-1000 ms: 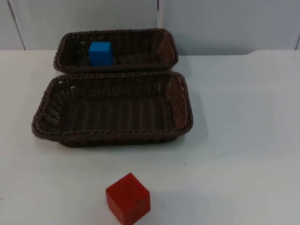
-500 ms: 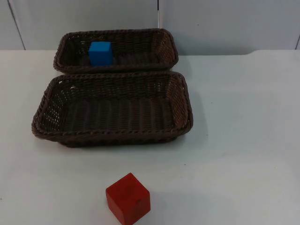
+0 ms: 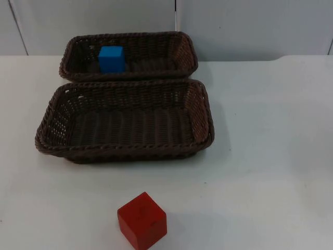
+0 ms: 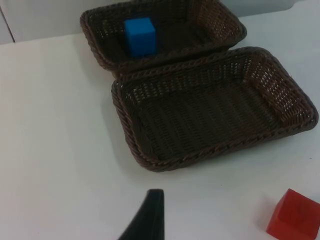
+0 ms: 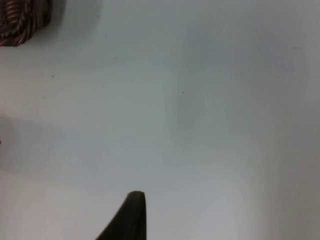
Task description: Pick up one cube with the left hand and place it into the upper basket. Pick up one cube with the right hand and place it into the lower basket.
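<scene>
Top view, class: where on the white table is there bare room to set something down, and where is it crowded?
Bare: white table right of both baskets, and beside the red cube. Crowded: brown wicker upper basket, holding the blue cube, sits rim against the empty lower basket.

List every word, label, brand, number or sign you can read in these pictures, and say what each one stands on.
There is no readable text.
Blue cube in the upper basket: plain faces, no marks.
Red cube on the white table: plain faces, no marks.
Lower basket: bare weave, no tag.
Left end effector fingertip and right end effector fingertip: plain black, no lettering.
</scene>
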